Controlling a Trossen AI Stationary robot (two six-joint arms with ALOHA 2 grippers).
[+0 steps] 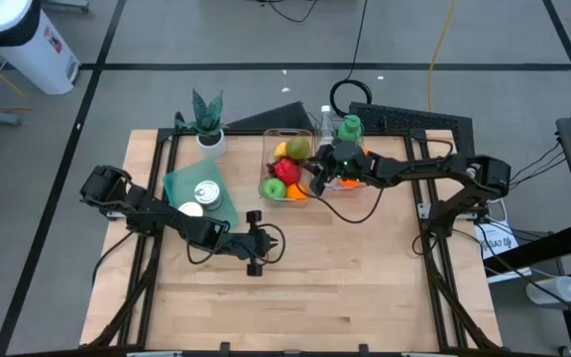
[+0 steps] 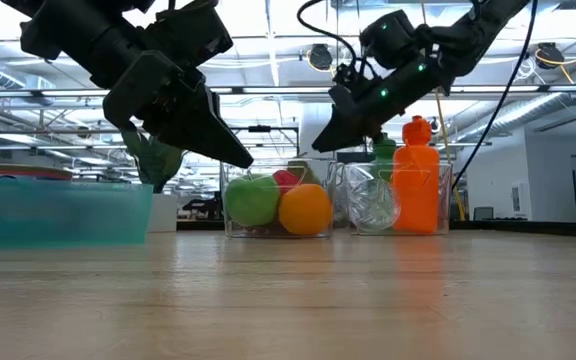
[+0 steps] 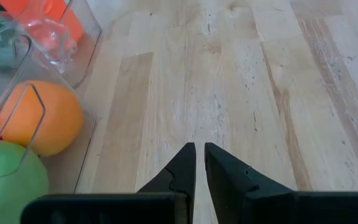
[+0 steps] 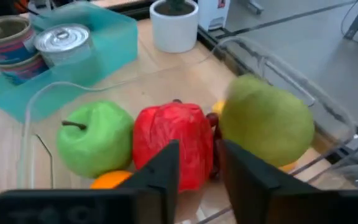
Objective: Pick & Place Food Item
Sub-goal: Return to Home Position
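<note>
A clear bin (image 1: 265,149) at the table's far middle holds a green apple (image 4: 95,137), a red fruit (image 4: 173,140), a yellow-green fruit (image 4: 266,127) and an orange (image 3: 42,118). My right gripper (image 4: 201,149) hangs above this bin, slanting down at the red fruit. It is open by a narrow gap, touching nothing. My left gripper (image 3: 199,152) is shut and empty. It hovers over bare wood (image 1: 256,246) near the table's middle, on the near side of the bin.
A teal tray (image 1: 171,183) with cans (image 4: 61,40) lies left of the bin. A potted plant (image 1: 206,124) stands behind the tray. A second clear bin (image 1: 365,203) with an orange bottle (image 2: 415,190) and other bottles is on the right. Bare wood fills the near half.
</note>
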